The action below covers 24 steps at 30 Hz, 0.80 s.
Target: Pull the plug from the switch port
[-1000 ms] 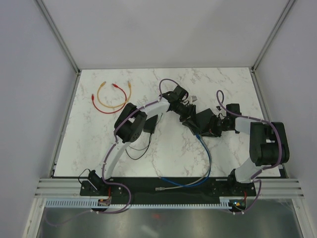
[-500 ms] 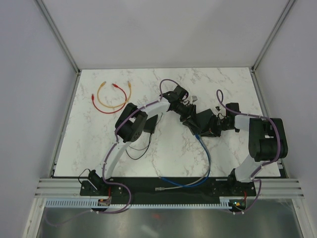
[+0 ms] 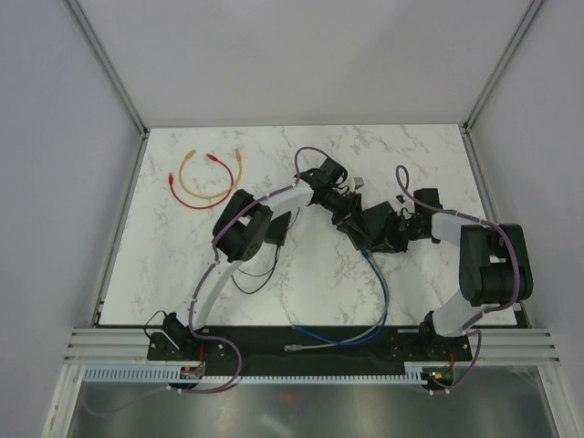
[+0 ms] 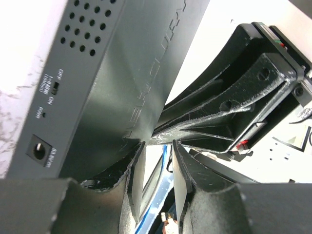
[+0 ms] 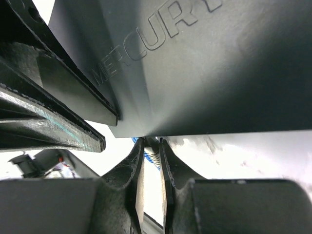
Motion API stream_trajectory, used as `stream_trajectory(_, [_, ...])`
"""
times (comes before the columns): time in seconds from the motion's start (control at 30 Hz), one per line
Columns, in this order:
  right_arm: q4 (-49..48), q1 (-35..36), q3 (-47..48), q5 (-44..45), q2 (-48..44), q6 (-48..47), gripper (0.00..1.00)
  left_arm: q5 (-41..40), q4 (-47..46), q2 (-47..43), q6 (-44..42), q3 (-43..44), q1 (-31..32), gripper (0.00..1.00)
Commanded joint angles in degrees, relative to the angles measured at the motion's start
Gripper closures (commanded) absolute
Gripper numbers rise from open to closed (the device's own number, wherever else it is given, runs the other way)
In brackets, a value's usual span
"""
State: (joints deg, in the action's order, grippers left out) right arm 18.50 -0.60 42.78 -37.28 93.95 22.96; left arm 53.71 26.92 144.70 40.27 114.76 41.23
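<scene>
Noted switch (image 3: 376,222) at middle of table (image 3: 164,260), lying just beyond tips of left gripper (image 4: 155,146) (part-spread, blue cable (image 3: 384,290) seen through gap) and of right gripper (image 5: 151,142), nearly pressed together, cannot tell whether pinching anything.

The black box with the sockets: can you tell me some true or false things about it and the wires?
1. A blue cable runs from the flat black switch box toward the near edge of the marble table. True.
2. The looped yellow cables with red ends lie on the table's right side. False: they lie at the far left.
3. The left gripper and right gripper are both at the switch box. True.
4. The switch box's face is plain. False: it bears raised letters.
</scene>
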Motion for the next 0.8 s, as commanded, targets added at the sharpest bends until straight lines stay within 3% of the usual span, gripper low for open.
stream_trajectory(0.0, [10.3,0.3,-1.7,7.3,-2.0,-2.6,1.0,-4.2,2.3,3.3,0.0,0.1,-0.1,0.63])
stream_trajectory(0.3, [9.1,0.3,-3.0,9.3,6.6,-2.1,1.0,-4.1,2.4,3.7,0.2,-0.1,-0.3,0.63])
stream_trajectory(0.6, [10.7,0.3,-3.2,10.2,2.6,-2.0,1.0,-4.1,2.4,4.0,0.4,0.2,-0.3,0.63])
stream_trajectory(0.77, [12.7,2.2,-2.9,11.3,4.7,-1.9,1.0,-4.0,2.5,4.2,0.3,0.2,-0.4,0.63])
